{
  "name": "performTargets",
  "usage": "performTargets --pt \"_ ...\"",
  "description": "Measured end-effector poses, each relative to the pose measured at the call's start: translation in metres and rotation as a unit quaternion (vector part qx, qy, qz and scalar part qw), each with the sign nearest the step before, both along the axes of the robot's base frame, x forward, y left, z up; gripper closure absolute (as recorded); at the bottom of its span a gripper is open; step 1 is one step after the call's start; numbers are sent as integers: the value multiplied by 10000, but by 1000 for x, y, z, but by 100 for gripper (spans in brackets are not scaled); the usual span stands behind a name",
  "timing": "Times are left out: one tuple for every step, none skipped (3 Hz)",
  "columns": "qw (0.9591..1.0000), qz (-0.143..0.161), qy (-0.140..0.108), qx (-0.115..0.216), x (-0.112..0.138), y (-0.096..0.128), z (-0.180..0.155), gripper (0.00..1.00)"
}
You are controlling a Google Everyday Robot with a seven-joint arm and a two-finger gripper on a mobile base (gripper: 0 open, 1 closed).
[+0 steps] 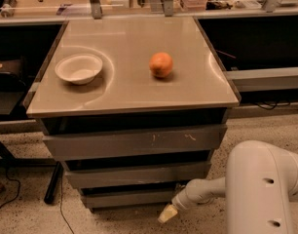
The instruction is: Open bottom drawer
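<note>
Three grey drawers are stacked under the table top. The bottom drawer [129, 197] is the lowest and narrowest, with a plain flat front, and it looks closed. Above it are the middle front [139, 174] and the widest top front [134, 141] with white scratch marks. My gripper [167, 213] hangs low near the floor, just in front of and below the bottom drawer's right end. The white arm [207, 191] reaches to it from the lower right.
A white bowl [79, 68] and an orange [161, 64] sit on the beige table top [124, 87]. A black table leg [51, 184] and a cable run along the speckled floor at the left. Shelving stands to the right and behind.
</note>
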State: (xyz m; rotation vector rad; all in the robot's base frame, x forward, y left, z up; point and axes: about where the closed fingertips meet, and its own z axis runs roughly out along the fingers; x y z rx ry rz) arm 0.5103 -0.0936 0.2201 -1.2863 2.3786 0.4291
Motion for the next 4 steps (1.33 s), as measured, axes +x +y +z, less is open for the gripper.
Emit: performTargets --pt "9999 27 -139 12 14 -3 -8 0" --pt "9999 71 -136 47 19 -1 -18 0" --pt "9997 148 -181 82 28 1 -26 0" --pt "9995 243 -182 80 33 2 -34 0"
